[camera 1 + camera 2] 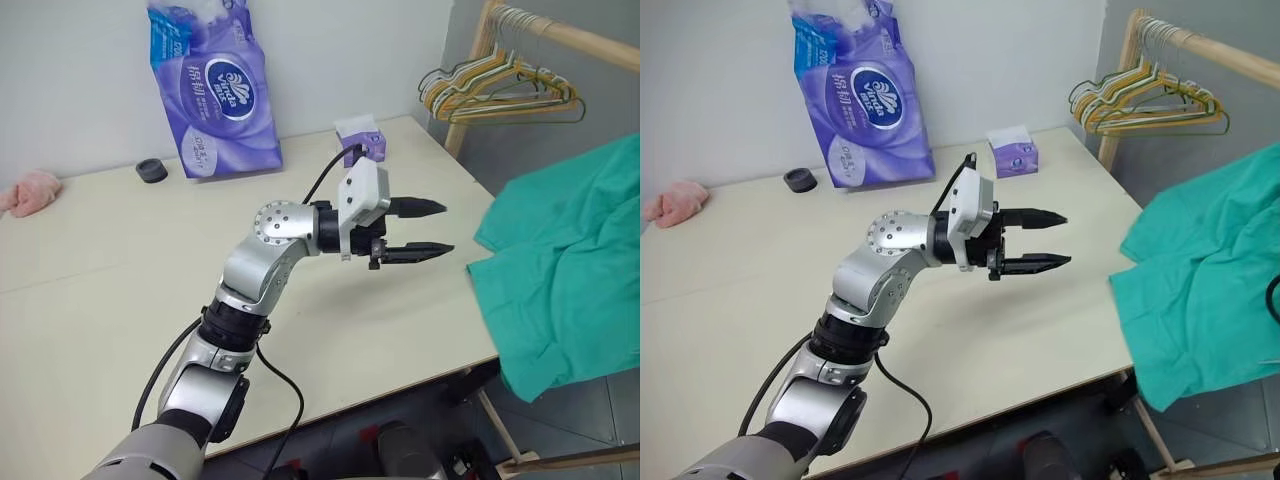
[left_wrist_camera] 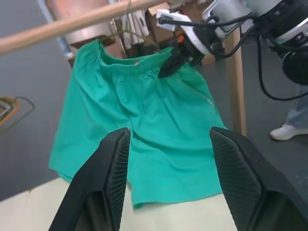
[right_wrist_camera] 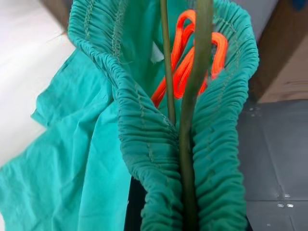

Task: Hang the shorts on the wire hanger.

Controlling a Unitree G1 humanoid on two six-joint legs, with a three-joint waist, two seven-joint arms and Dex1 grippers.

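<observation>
The left hand (image 1: 430, 229) hangs level over the pale counter (image 1: 110, 300), its two black ribbed fingers spread apart and pointing at the teal shorts (image 1: 570, 280), which droop past the counter's far edge, clear of it. The right hand (image 2: 169, 67) is clamped shut on the gathered elastic waistband, holding the soft, creased cloth up beneath a wooden rail (image 2: 72, 24). The thin olive wire hanger (image 3: 167, 72) runs inside the puckered waistband; its hook is cut off from sight.
</observation>
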